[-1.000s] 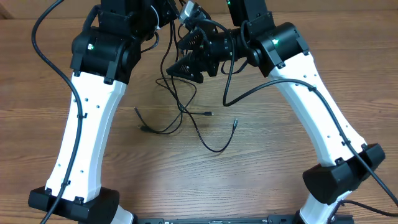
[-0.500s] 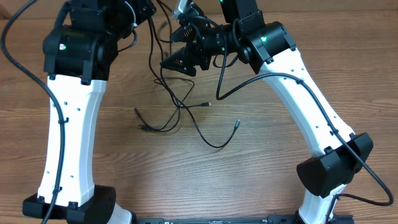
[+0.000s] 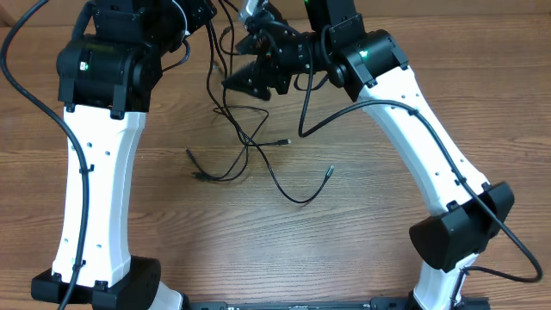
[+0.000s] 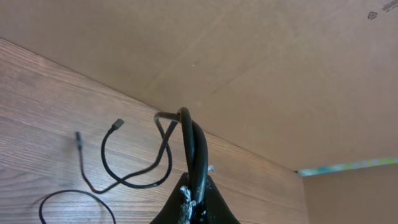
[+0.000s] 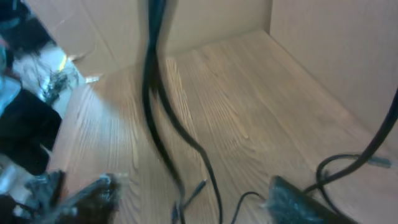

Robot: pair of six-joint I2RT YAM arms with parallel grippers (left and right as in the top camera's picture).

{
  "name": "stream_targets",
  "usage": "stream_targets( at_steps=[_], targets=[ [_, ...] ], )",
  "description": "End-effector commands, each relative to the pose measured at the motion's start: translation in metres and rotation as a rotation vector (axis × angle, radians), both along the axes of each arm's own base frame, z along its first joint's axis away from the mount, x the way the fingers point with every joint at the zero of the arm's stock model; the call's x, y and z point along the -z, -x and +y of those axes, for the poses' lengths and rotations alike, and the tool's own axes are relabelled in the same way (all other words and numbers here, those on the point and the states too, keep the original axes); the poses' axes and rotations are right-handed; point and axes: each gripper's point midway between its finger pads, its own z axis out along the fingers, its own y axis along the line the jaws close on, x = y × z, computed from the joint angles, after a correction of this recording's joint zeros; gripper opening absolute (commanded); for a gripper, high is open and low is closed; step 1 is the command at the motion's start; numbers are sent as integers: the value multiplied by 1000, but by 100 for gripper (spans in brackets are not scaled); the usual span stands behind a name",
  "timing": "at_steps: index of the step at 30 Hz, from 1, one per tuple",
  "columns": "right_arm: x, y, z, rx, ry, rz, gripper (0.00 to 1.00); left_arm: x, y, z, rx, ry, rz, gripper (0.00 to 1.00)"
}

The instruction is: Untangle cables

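Left pincer point(image 4: 194, 200) is clamping black cables point(image 4: 198, 146); right pincer point(image 5: 194, 198) is gaping, empty. Pulling apart risks tightening knots.

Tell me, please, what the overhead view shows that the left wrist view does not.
Only the overhead view shows the right gripper, its jaws apart beside the hanging cables. Only the left wrist view shows the left gripper shut on a bundle of cable strands, with a brown cardboard wall behind it. Both views show loose cable ends lying on the wooden table.
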Motion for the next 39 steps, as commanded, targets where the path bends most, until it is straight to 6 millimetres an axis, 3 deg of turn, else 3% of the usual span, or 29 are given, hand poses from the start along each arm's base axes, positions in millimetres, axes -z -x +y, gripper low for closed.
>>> stream_targets(
  at_steps=[1,5,8,10,14,21,22,25,31,34,35,37,39],
  targets=[
    [13,-9,5,-2,9,16,58,-16,2,-5,13,40,-34,4],
    [15,-10,7,-13,1,18,40,-15,2,-5,7,54,-29,4],
    [14,-9,7,-17,-6,14,36,-16,2,-5,1,65,-26,4],
    [12,-10,8,-16,-12,18,36,-15,3,-5,0,69,-24,4],
    [7,-3,11,-57,-42,22,48,-15,3,-6,0,69,-23,4],
    [-4,4,16,-112,-92,6,41,-15,3,-7,0,81,-19,4],
    [-5,4,17,-112,-94,7,37,-15,3,-7,3,82,-17,4],
    [-6,5,19,-110,-100,18,4,-15,4,-8,6,83,-15,4],
    [-3,6,21,-98,-88,41,4,-11,6,-10,16,77,-2,4],
    [3,-6,10,-45,-62,49,4,-8,7,-9,35,34,-1,4],
    [5,-12,4,-21,-53,50,4,-8,7,-8,40,19,-4,11],
    [9,-25,-13,28,-40,63,4,-6,8,-7,52,-10,-3,40],
    [11,-35,-29,65,-35,79,4,-4,9,-6,63,-33,-3,57]
  ],
)
